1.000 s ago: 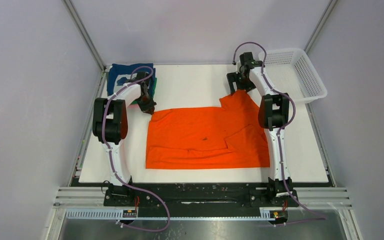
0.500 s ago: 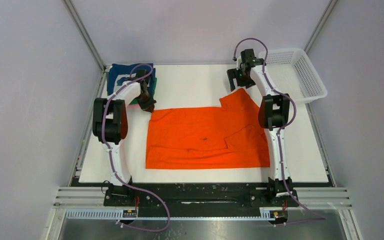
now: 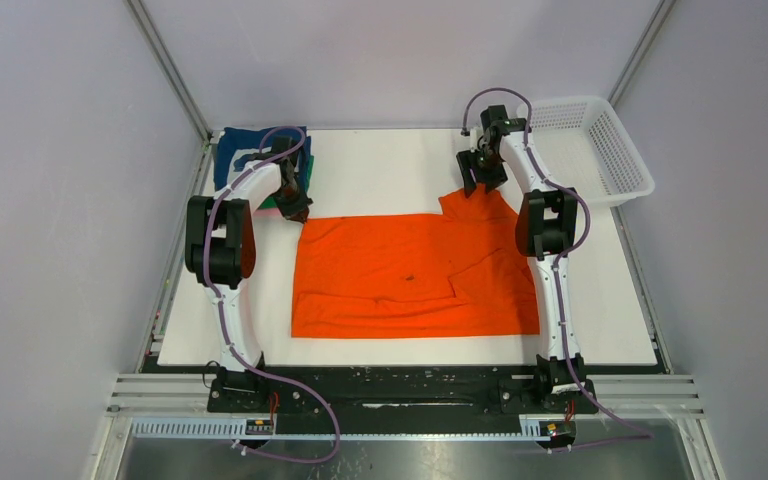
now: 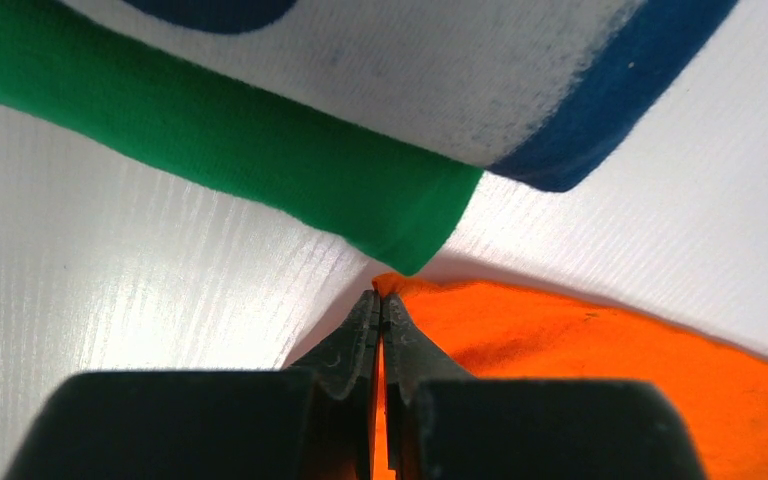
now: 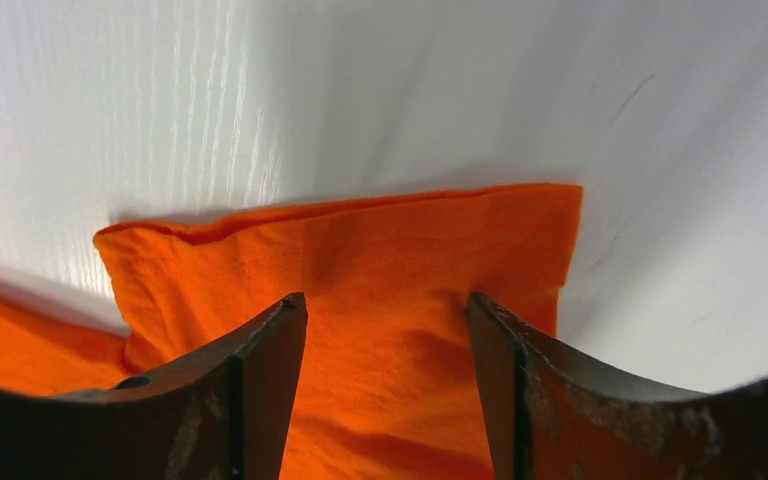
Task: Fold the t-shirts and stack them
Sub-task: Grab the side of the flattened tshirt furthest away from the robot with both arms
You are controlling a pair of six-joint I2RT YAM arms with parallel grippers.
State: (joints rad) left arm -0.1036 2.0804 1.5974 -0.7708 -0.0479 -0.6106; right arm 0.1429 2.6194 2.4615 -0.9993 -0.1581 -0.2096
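Left claw [image 4: 380,302] pinches orange t-shirt [image 3: 410,275]; right claw [image 5: 385,302] spread.

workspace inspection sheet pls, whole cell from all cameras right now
surface: white table, no stains seen
job's things: orange t-shirt spread flat mid-table, one sleeve folded in; navy t-shirt folded on top of green t-shirt at the far left corner
clutter: white mesh basket at the far right corner
grippers: left gripper shut on the orange t-shirt's far left corner; right gripper open, fingers straddling the far right sleeve
cables: purple cables looped along both arms, none snagged on cloth
surroundings: grey walls, nothing else seen
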